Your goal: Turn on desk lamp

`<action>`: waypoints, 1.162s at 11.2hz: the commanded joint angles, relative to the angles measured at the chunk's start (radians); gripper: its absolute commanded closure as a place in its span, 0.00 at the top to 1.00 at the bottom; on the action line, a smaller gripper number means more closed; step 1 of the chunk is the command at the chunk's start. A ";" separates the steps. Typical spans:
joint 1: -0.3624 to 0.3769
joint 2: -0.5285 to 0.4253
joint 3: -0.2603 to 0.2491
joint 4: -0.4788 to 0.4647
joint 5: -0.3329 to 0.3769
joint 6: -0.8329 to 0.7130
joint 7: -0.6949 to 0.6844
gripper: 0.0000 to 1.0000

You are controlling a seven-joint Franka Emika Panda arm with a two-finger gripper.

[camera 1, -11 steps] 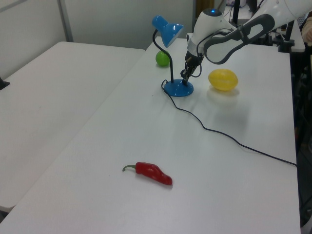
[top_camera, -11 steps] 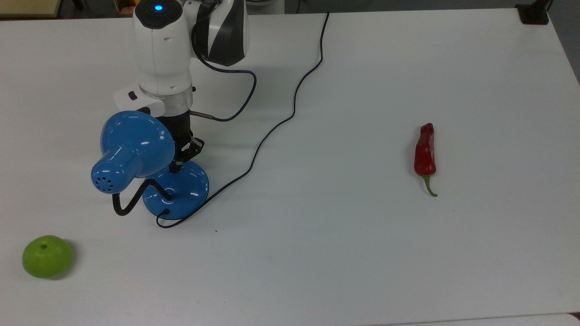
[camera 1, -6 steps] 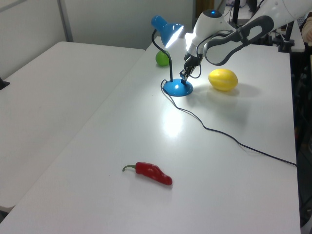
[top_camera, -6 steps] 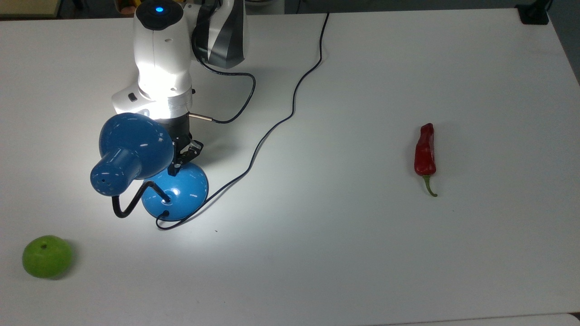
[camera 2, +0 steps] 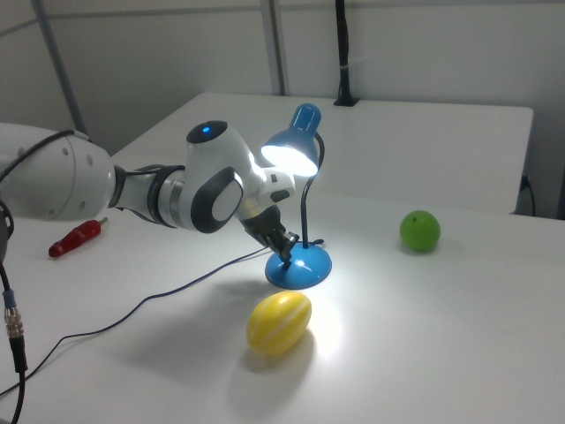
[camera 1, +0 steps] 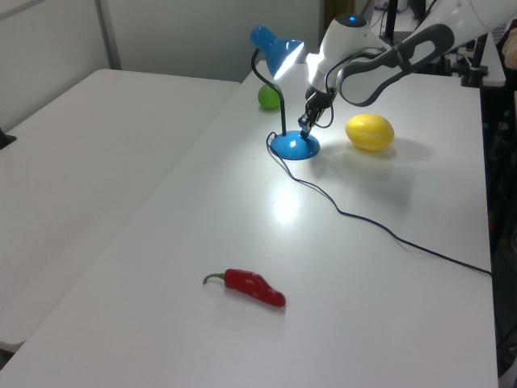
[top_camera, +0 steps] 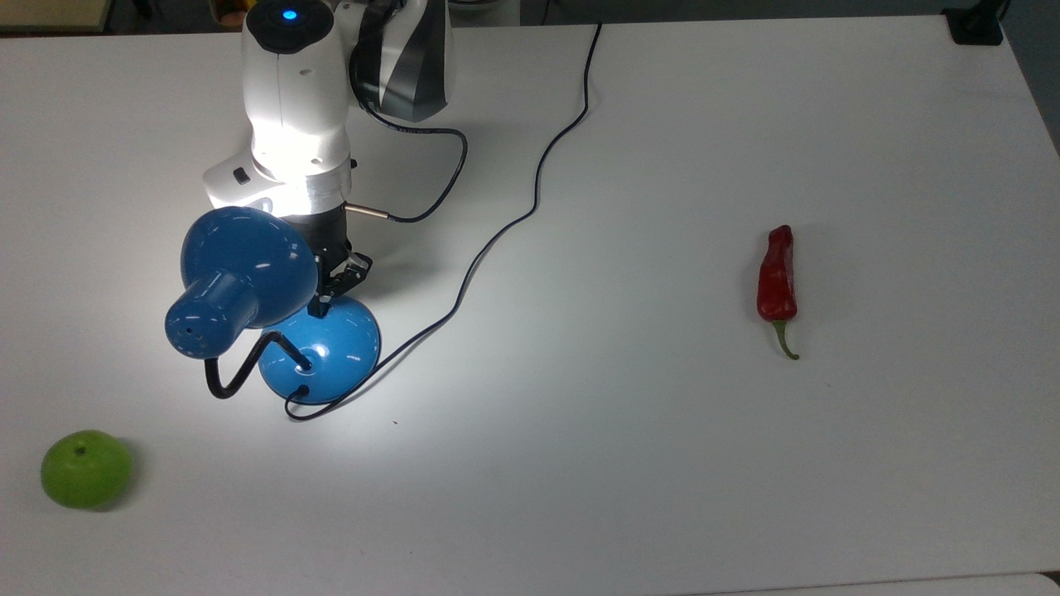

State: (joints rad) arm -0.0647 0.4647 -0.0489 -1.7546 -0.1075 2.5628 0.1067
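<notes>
the desk lamp (camera 2: 298, 208) stands lit on the white table (top_camera: 662, 463), its shade throwing a bright patch around the blue base. nearest in the right view, a yellow melon-like fruit (camera 2: 279, 322) lies just in front of the lamp's base. the gripper (camera 2: 284, 250) touches the base's domed top with its tip, fingers drawn together and holding nothing. a green apple (camera 2: 419, 230) sits beyond the lamp, well apart; the lamp's black cord (top_camera: 497, 240) trails away across the table, and a red chili pepper (top_camera: 777, 281) lies far off. pale walls stand behind.
</notes>
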 commanded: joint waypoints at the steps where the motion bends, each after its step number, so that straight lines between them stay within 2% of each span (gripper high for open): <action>1: 0.008 -0.113 0.027 -0.009 -0.023 -0.220 0.016 0.00; 6: 0.016 -0.286 0.135 0.000 -0.023 -0.622 0.022 0.00; 7: 0.020 -0.329 0.147 0.001 -0.021 -0.675 0.021 0.00; 8: 0.057 -0.374 0.144 0.001 -0.020 -0.729 0.018 0.00; 10: 0.107 -0.443 0.118 0.003 -0.012 -0.801 0.005 0.00; 13: 0.265 -0.497 -0.023 0.003 0.000 -0.832 0.005 0.00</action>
State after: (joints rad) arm 0.0793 0.0130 0.0448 -1.7292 -0.1078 1.7493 0.1068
